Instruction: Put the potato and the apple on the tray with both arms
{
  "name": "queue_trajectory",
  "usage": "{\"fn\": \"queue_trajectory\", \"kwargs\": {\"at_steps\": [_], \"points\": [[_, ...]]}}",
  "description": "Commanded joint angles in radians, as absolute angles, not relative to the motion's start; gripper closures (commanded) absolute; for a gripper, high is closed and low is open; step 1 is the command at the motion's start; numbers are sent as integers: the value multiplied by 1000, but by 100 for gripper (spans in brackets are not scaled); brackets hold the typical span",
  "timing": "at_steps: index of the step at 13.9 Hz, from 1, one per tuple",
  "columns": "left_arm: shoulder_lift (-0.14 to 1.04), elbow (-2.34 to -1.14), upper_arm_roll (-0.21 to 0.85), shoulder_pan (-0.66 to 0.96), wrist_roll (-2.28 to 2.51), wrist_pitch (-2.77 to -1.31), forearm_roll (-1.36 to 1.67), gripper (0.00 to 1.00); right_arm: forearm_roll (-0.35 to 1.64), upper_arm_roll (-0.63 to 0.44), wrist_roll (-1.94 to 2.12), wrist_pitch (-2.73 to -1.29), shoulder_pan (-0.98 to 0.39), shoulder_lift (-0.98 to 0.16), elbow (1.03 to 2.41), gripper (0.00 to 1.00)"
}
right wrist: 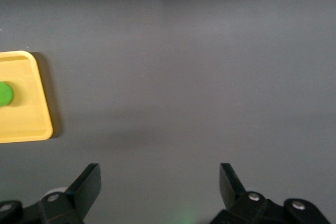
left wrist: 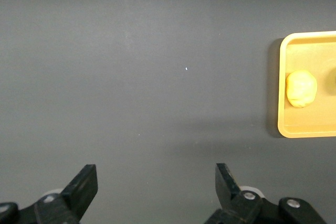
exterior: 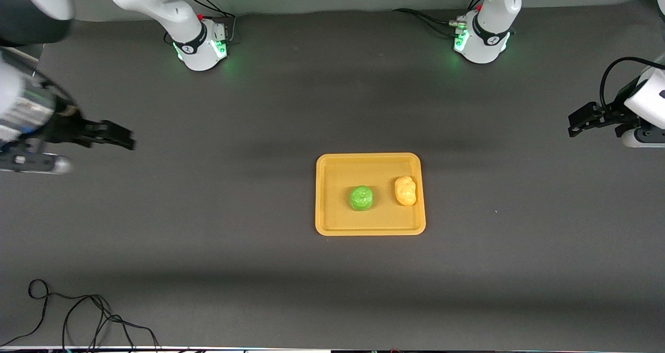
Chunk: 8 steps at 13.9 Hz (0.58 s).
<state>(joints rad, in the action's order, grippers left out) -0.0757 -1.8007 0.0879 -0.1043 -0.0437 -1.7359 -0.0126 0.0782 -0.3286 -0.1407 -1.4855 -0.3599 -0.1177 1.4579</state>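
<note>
The orange-yellow tray (exterior: 332, 223) lies in the middle of the table. The green apple (exterior: 361, 198) sits on it near its centre. The yellow potato (exterior: 405, 191) lies on it beside the apple, toward the left arm's end. My left gripper (exterior: 576, 124) is open and empty, raised over bare table at the left arm's end, well away from the tray. My right gripper (exterior: 124, 137) is open and empty, raised over bare table at the right arm's end. The left wrist view shows the potato (left wrist: 301, 88) on the tray (left wrist: 294, 129). The right wrist view shows the tray (right wrist: 31, 124) and part of the apple (right wrist: 4, 93).
A black cable (exterior: 78, 316) loops on the dark table near the front camera at the right arm's end. The two arm bases (exterior: 202, 49) (exterior: 480, 43) glow green along the edge farthest from the front camera.
</note>
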Motion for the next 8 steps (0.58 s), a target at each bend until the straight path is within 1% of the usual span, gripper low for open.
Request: {"fn": "queue_trajectory", "kwargs": {"at_steps": [1,2,4,6,8], "points": [[-95,-1816,89,-107,-60,-1741,-3,0,25,-174,-83,-1537,-196,-35,1572,0],[-95,-1816,89,-107,-60,-1743,-3,0,22,-134,-54,-1539,-137,-34,1572,0],[-95,-1816,87,-106,-60,-1746,-3,0,21,-100,17,-1555,-54,-34,1572,0],[-91,-1813,87,-109,-60,-1747,-5,0,23,1,54,-1559,73,-32,1572,0],[-89,-1812,87,-109,-61,-1749,-5,0,18,14,52,-1559,86,-32,1572,0]]}}
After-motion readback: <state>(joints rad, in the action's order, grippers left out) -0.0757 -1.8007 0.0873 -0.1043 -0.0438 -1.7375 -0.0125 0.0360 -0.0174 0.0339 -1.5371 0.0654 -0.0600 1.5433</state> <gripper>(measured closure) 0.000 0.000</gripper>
